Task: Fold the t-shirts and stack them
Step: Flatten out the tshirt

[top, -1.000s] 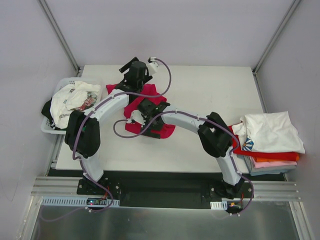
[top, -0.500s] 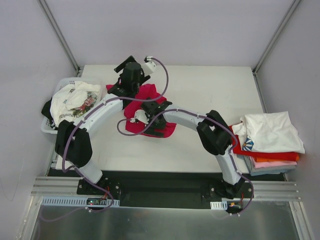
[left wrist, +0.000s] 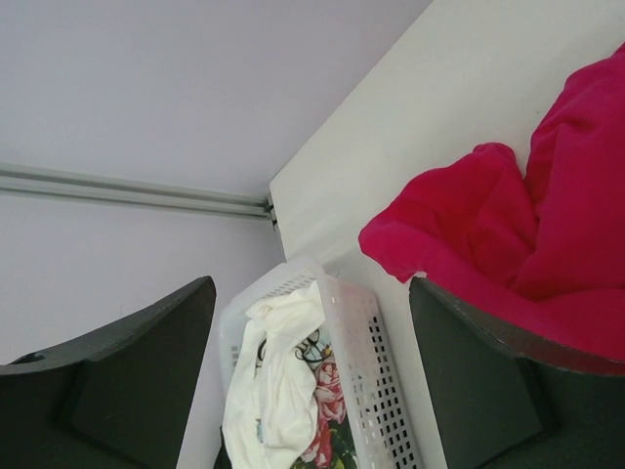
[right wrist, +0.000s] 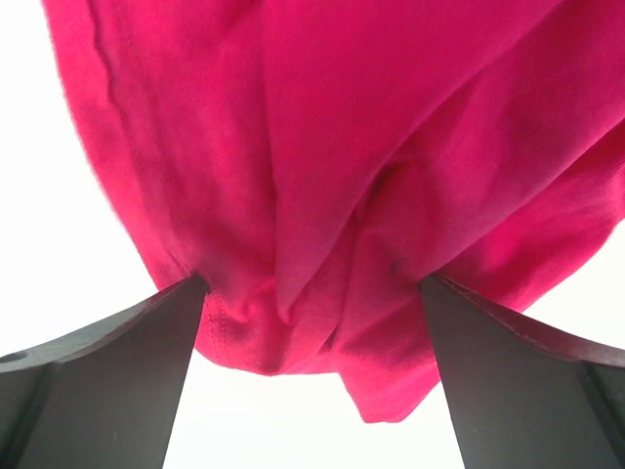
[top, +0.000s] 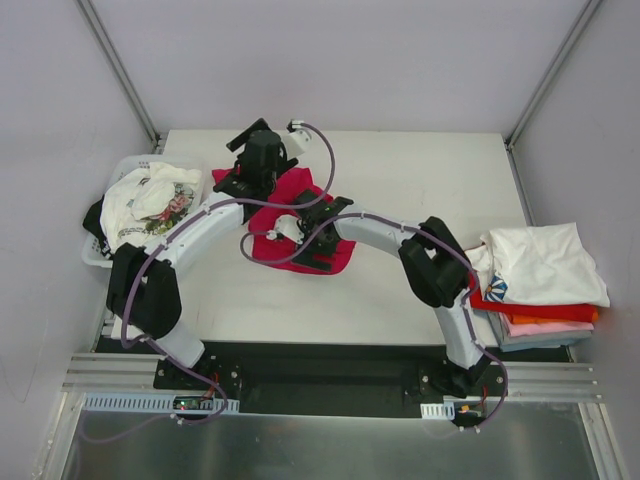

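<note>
A plain crimson-magenta t-shirt [top: 300, 225] lies crumpled on the table, left of centre. My right gripper [top: 318, 240] hangs open just above it. In the right wrist view the shirt [right wrist: 371, 147] bunches between the spread fingers [right wrist: 107, 381], and the right gripper [right wrist: 312, 281] grips nothing. My left gripper [top: 238, 165] is open and empty at the shirt's far left edge and points toward the basket. In the left wrist view the shirt [left wrist: 547, 225] lies beside the right finger [left wrist: 488, 391] of the left gripper [left wrist: 312, 293].
A white plastic basket [top: 95, 255] at the table's left edge holds a white printed t-shirt [top: 145, 200] and a dark one [top: 95, 215]; it also shows in the left wrist view [left wrist: 366, 332]. A stack of folded t-shirts [top: 545, 265] sits at the right edge, white on top.
My left arm's elbow has swung left and its gripper has risen slightly. My right gripper has shifted a little right over the shirt. Both stay open.
</note>
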Tool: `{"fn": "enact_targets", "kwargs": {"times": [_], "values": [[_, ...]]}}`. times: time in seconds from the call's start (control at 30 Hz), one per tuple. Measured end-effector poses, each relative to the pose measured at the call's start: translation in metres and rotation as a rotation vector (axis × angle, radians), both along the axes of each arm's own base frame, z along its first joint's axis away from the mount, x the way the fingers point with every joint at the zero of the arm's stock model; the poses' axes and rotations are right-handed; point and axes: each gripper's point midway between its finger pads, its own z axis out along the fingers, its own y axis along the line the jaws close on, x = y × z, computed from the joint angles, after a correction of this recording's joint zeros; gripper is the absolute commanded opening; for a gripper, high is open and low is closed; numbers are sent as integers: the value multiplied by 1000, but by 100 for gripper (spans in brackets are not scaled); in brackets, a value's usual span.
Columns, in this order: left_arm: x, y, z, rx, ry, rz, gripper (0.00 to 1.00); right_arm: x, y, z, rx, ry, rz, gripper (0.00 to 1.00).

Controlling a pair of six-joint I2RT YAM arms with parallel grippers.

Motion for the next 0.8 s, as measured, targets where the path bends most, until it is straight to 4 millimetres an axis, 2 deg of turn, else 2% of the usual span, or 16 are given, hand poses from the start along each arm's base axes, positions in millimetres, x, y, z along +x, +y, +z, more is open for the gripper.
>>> {"fn": "enact_targets", "kwargs": {"times": [0.17,0.27,0.4,0.47,0.6,0.8], "values": [[-8,5,20,1,-36,-4,81,-10,-24,0,4,37,-4,99],[-17,10,41,-10,-79,-6,81,-20,-55,-3,-28,79,-22,99],[-29,15,55,-13,-113,-9,81,-28,-96,-5,-76,123,-65,99],[-33,18,55,-12,-114,-9,81,-30,-113,-5,-104,135,-86,99],[-38,21,41,6,-87,-4,81,-31,-145,-5,-171,148,-118,99],[-41,23,23,28,-48,-4,81,-32,-180,-4,-252,152,-147,99]]}}
